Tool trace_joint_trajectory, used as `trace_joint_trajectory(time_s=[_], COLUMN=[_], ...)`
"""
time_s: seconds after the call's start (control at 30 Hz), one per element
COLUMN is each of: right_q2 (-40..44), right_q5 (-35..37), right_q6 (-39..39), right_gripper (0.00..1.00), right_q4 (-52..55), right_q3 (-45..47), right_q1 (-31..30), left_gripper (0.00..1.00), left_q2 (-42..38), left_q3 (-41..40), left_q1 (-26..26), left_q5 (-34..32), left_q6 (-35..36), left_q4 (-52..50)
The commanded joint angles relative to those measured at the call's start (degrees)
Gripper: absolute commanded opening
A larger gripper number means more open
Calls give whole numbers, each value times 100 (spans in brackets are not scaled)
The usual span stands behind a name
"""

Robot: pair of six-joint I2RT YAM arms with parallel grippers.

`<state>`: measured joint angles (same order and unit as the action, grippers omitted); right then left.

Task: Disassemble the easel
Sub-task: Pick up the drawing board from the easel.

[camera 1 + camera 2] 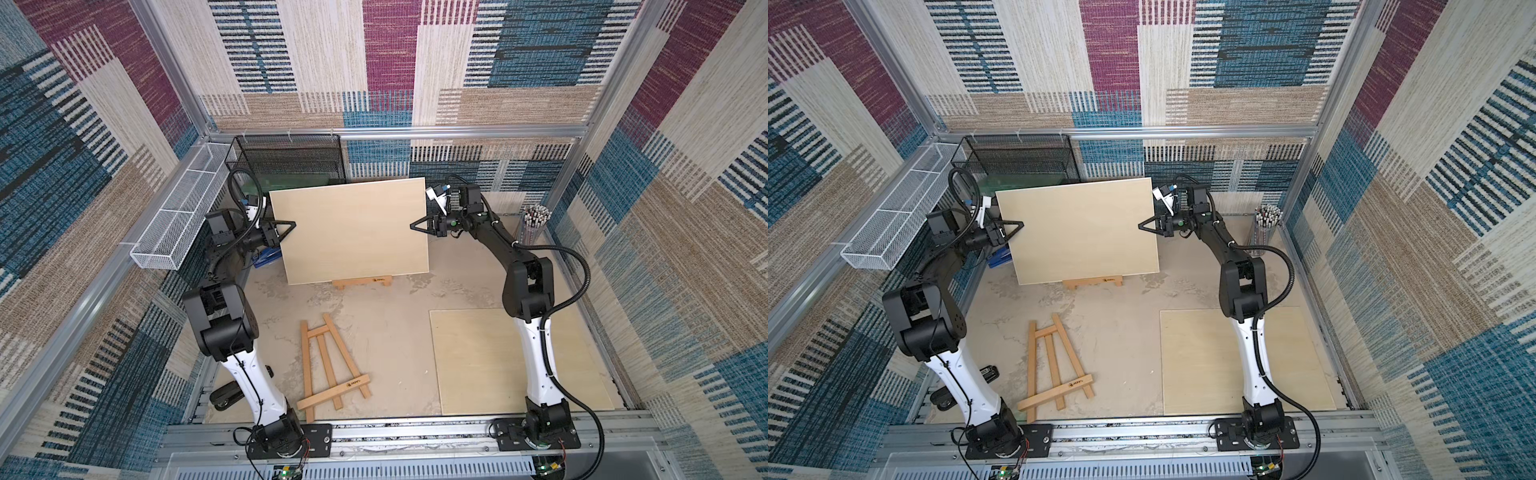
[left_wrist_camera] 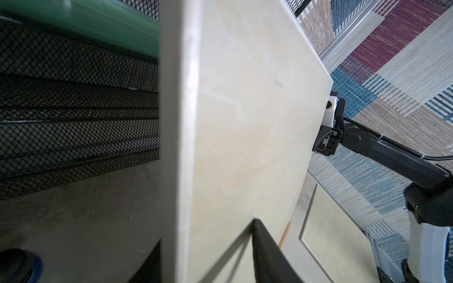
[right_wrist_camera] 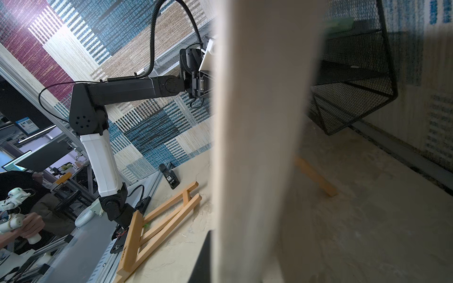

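Positions are given on a clock face in the top views, with 6 o'clock at the arm bases.

- 10 o'clock: white wire-mesh tray (image 1: pixel 178 208), long and divided, fixed to the side rail.
- 11 o'clock: black expanded-mesh rack (image 1: pixel 291 158), box-shaped.
- 9 o'clock of the panel: left claw (image 1: pixel 291 225). Its triangular black fingers straddle the panel's left edge. They grip the panel.
- 12 o'clock: panel (image 1: pixel 353 232), pale smooth plywood, rectangular, standing tilted on the easel ledge (image 1: pixel 362 282). The ledge is a light wooden strip; the rest of that easel is hidden behind the panel.
- 7 o'clock: A-frame easel (image 1: pixel 328 365), square-section wooden slats, lying flat.
- 3 o'clock of the panel: right claw (image 1: pixel 413 226), clamped on the panel's right edge.
- 4 o'clock: flat panel (image 1: pixel 498 361), the same pale plywood, lying on the bench.
- 2 o'clock: clear pencil cup (image 1: pixel 534 224), upright.

The bench (image 1: pixel 374 316) is matt beige and mottled. The walls (image 1: pixel 390 54) are woven-textured blocks of maroon, blue and beige, held in an aluminium frame (image 1: pixel 395 133).
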<state>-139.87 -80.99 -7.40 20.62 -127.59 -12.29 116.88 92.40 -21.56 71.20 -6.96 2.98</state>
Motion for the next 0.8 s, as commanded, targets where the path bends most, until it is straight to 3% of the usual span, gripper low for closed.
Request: trace_joint_trajectory(time_s=[0.0,0.4,0.77], right_q2=[84,226,474], right_q5=[-344,555,975], right_q6=[-223,-615,-807], right_gripper=[8,0,0], right_q4=[184,451,717], right_q3=[-47,-88,-60], right_q1=[-180,-176,-152], left_gripper=[27,0,0], left_q2=[-104,-357,-816], left_q3=[-107,-357,-585], left_q1=[106,218,350], left_q5=[654,355,51], left_q6=[-1209,-1129,-865], left_q4=[933,1240,1178])
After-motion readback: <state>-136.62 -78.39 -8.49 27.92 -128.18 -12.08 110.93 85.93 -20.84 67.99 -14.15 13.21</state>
